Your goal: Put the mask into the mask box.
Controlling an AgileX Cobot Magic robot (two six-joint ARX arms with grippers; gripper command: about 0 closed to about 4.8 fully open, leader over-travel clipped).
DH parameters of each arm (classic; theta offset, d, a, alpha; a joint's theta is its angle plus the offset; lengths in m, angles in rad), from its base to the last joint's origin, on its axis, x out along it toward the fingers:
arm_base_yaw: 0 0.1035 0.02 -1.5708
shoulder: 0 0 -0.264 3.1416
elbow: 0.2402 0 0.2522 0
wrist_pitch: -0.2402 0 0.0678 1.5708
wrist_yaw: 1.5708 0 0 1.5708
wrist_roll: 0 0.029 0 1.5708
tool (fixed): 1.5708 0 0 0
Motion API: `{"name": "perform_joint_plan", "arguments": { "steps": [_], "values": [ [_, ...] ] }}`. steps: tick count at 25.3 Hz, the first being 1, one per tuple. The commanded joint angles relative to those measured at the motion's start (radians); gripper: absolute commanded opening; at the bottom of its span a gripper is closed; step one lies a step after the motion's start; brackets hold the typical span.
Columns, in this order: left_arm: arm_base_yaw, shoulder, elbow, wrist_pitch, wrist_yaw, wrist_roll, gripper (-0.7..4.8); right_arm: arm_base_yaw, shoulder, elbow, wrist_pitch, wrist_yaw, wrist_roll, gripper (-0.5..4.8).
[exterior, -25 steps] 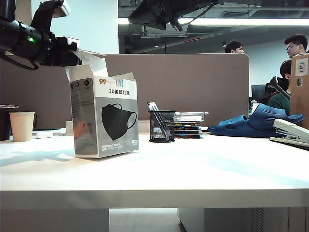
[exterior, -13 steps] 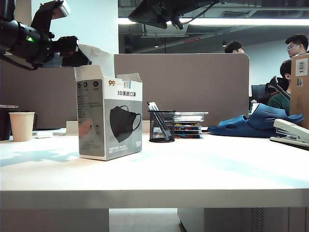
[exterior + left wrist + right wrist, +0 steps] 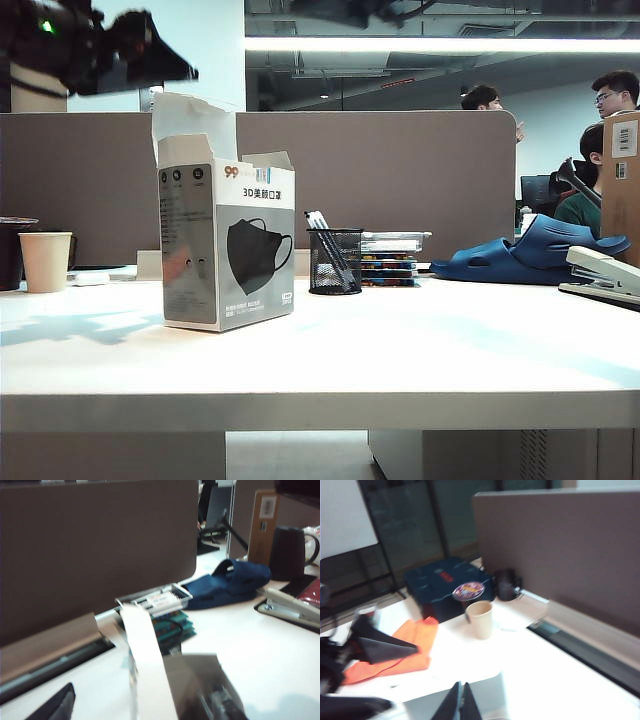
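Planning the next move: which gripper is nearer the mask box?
Left. The left gripper hovers just above the mask box; the right gripper is shut, farther off.

Left wrist view, itemised.
- Left end effector (image 3: 52,707): both dark fingertips show at the frame edge, spread apart.
- Mask box (image 3: 200,690): directly below and just ahead of the end effector, blurred, top open, one white flap (image 3: 145,660) standing upright.
- Stack of flat cases (image 3: 162,607): beyond the box, topped by a clear case.
- Blue slipper (image 3: 227,582): farther out on the white desk (image 3: 250,640).
- Stapler (image 3: 292,610): beside the slipper.
- Brown partition (image 3: 95,550): behind everything.
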Motion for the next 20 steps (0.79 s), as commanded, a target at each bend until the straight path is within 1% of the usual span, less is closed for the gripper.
{"name": "perform_joint_plan", "arguments": {
  "steps": [1, 3, 4, 6, 7, 8, 9, 10, 11, 12, 13, 14, 15, 16, 17, 20],
  "values": [
    [0.008, -0.079, 0.001, 0.012, 0.002, 0.000, 3.47, -0.040, -0.045, 0.005, -0.020, 0.031, -0.004, -0.06],
    [0.012, -0.135, 0.001, 0.012, 0.002, 0.000, 3.47, -0.070, -0.079, 0.005, -0.061, 0.066, -0.027, -0.06],
    [0.014, -0.174, 0.001, 0.011, -0.011, 0.000, 3.46, -0.089, -0.106, 0.005, -0.105, 0.121, -0.047, -0.06],
    [0.022, -0.244, 0.001, 0.000, -0.106, 0.001, 3.41, -0.113, -0.158, 0.005, -0.186, 0.246, -0.065, -0.06],
    [0.028, -0.265, 0.001, -0.011, -0.143, 0.000, 3.40, -0.121, -0.176, 0.005, -0.210, 0.282, -0.077, -0.06],
    [0.035, -0.311, 0.001, -0.047, -0.225, 0.001, 3.16, -0.137, -0.216, 0.005, -0.262, 0.347, -0.093, -0.06],
    [0.034, -0.331, 0.001, -0.064, -0.266, 0.001, 2.86, -0.145, -0.235, 0.004, -0.285, 0.372, -0.105, -0.06],
    [0.040, -0.370, 0.001, -0.106, -0.332, 0.004, 1.97, -0.161, -0.276, 0.004, -0.331, 0.407, -0.123, -0.06],
    [0.059, -0.412, 0.001, -0.156, -0.370, 0.004, 0.77, -0.174, -0.321, 0.004, -0.383, 0.437, -0.132, -0.06],
    [0.070, -0.434, 0.001, -0.182, -0.373, 0.004, 0.40, -0.178, -0.341, 0.004, -0.407, 0.454, -0.140, -0.06],
    [0.084, -0.459, 0.001, -0.214, -0.372, 0.004, 0.17, -0.183, -0.367, 0.004, -0.438, 0.469, -0.157, -0.06],
    [0.100, -0.502, 0.001, -0.272, -0.373, 0.004, 0.15, -0.196, -0.410, 0.004, -0.492, 0.521, -0.191, -0.06],
    [0.105, -0.520, 0.001, -0.297, -0.373, 0.004, 0.15, -0.200, -0.430, 0.004, -0.519, 0.544, -0.207, -0.06],
    [0.124, -0.557, 0.001, -0.350, -0.377, 0.005, 0.08, -0.205, -0.471, 0.003, -0.576, 0.575, -0.231, -0.06],
    [0.139, -0.576, 0.001, -0.379, -0.377, 0.004, -0.08, -0.209, -0.489, 0.003, -0.599, 0.586, -0.230, -0.06],
    [0.180, -0.629, 0.001, -0.468, -0.368, 0.004, -0.06, -0.212, -0.547, -0.022, -0.639, 0.617, -0.231, -0.06]
  ]
}}
